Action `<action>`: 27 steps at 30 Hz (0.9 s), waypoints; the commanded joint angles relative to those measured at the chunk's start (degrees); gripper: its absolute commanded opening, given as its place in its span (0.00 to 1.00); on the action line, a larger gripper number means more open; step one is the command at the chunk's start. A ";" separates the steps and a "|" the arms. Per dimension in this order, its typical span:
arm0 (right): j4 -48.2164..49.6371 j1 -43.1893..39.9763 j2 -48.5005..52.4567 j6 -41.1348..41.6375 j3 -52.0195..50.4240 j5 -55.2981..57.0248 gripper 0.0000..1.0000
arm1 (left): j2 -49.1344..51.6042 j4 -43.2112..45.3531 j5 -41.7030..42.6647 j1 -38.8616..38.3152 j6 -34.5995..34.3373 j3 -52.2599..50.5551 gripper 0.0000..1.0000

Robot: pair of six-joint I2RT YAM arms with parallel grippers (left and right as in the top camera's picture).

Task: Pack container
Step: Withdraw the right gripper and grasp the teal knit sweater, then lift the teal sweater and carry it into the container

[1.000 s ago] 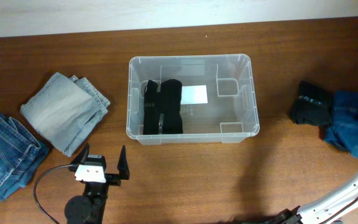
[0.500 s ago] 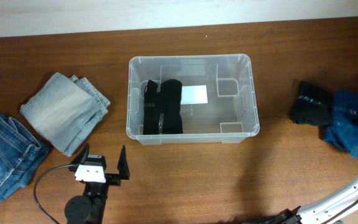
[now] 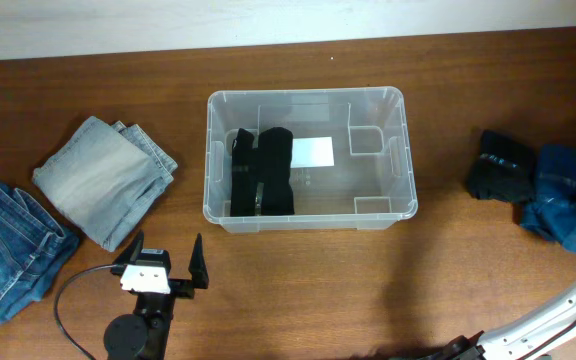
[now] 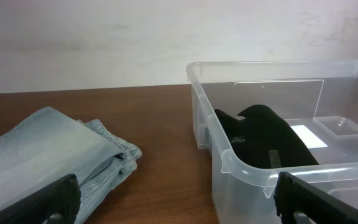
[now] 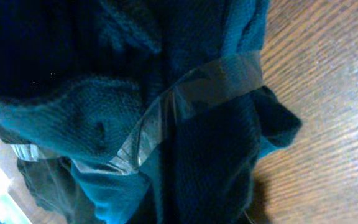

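The clear plastic container [image 3: 308,96] stands mid-table with a folded black garment [image 3: 263,172] in its left half, beside a white label [image 3: 312,152]. In front of its left corner my left gripper [image 3: 167,252] rests open and empty. In the left wrist view its fingers [image 4: 47,202] frame bare table between the container [image 4: 253,171] and the light jeans [image 4: 48,155]. A blue knit garment [image 3: 568,195] lies at the far right. It fills the right wrist view [image 5: 73,118], with a clear tape band [image 5: 197,87] round it. The right fingers are hidden, shut in its cloth.
Folded light jeans [image 3: 103,178] and darker jeans [image 3: 3,245] lie at the left. A black garment [image 3: 498,165] touches the blue one at the right. The right arm [image 3: 568,305] comes in from the bottom right corner.
The blue garment's edge has shifted and bunched slightly at the far right as the right gripper closed. The left arm and the container have not moved.
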 commanded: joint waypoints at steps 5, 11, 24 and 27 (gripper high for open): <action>-2.38 0.46 -11.85 3.89 5.27 -0.13 0.06 | -0.50 0.02 -0.42 0.28 0.87 -0.46 0.99; -4.72 2.16 -22.53 7.28 5.27 -3.43 0.06 | -0.50 0.02 -0.42 0.28 0.87 -0.46 1.00; -13.60 29.14 -39.95 9.46 5.27 -4.26 0.06 | -0.50 0.02 -0.42 0.28 0.87 -0.46 1.00; -13.86 39.50 -39.91 11.96 5.27 -4.24 0.05 | -0.50 0.02 -0.42 0.28 0.87 -0.46 1.00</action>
